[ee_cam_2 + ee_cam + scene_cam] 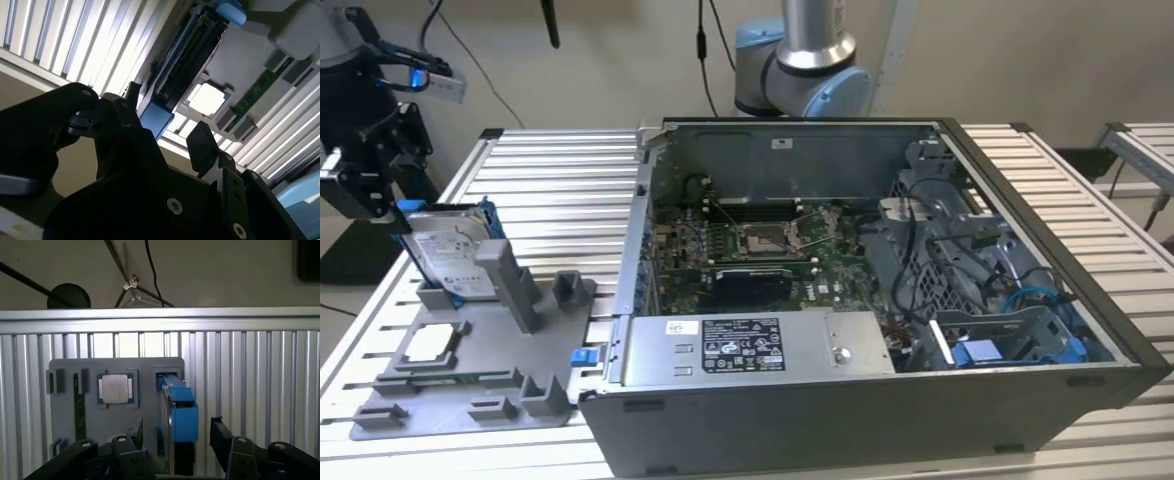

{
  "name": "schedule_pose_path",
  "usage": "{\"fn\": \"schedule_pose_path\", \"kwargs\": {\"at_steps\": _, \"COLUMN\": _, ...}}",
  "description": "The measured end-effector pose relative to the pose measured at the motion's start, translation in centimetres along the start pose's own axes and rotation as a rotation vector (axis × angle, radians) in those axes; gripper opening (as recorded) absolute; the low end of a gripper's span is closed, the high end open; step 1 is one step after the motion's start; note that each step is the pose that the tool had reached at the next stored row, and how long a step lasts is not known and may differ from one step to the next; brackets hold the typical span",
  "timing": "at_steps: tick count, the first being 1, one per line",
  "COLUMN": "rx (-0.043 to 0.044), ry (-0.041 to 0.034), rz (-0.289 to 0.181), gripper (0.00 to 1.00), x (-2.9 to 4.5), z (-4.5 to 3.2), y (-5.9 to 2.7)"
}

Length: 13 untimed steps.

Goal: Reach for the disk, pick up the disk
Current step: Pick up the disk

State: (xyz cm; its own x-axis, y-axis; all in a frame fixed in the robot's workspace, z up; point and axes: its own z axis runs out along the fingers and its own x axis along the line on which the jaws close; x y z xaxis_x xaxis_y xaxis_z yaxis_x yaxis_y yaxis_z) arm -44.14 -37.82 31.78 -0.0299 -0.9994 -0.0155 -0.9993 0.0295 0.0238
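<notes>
Blue-framed, the disk (450, 257) stands on edge in a grey tray (470, 352) slot near the counter's (547, 190) edge, leaving its top free; the fingers (220, 432) are spread apart, straddling it.

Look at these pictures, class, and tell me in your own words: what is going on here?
A robot arm is reaching for the disk, which stands on edge in a slot of a grey fixture on the slatted table, beside an open computer case. In the first wrist view the gripper is open, one finger to each side of the disk's blue-framed edge, not closed on it. The disk sits in its slot, not lifted.
</notes>
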Motion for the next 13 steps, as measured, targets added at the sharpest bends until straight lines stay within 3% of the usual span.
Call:
{"fn": "schedule_pose_path", "kwargs": {"at_steps": 8, "rx": 0.0014, "ry": 0.0004, "rz": -0.027, "gripper": 1.00, "x": 0.02, "z": 1.45, "y": -0.03}}
{"fn": "schedule_pose_path", "kwargs": {"at_steps": 13, "rx": 0.0102, "ry": 0.0007, "rz": -0.044, "gripper": 1.00, "x": 0.02, "z": 2.24, "y": -0.01}}
